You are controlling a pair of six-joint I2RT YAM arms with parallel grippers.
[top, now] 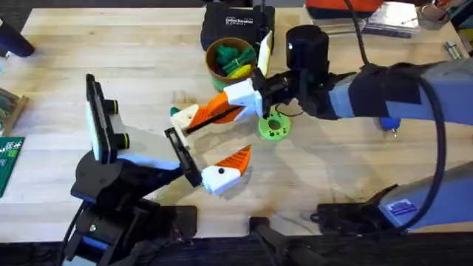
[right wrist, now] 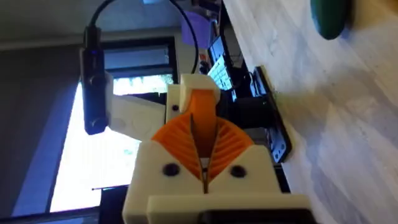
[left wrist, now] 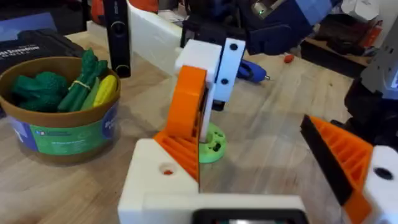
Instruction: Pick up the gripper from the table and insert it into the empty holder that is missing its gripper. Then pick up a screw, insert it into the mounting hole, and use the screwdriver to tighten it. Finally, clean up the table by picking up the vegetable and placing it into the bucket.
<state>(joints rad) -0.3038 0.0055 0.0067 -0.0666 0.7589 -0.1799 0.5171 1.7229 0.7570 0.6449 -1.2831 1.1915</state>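
Observation:
My right gripper (top: 235, 103) reaches across the middle, shut on the loose white-and-orange gripper (top: 194, 118). In the right wrist view its pads (right wrist: 217, 146) pinch the gripper's orange bar (right wrist: 198, 106). The white base (left wrist: 155, 186) sits at the bare end of the left arm's black holder rail (top: 175, 138); I cannot tell whether it is seated. My left gripper (top: 194, 157) stands open, its one orange finger (left wrist: 348, 155) far from that end. The teal vegetable (top: 174, 112) lies just beyond. The bucket (top: 216, 68) stands behind, the blue screwdriver (top: 388, 124) to the right. The screw is out of view.
A bright green ring with holes (top: 273, 127) lies under the right wrist. A black case (top: 233, 22) sits behind the bucket. A green circuit board (top: 9, 159) lies at the left edge, and clutter lines the far right corner.

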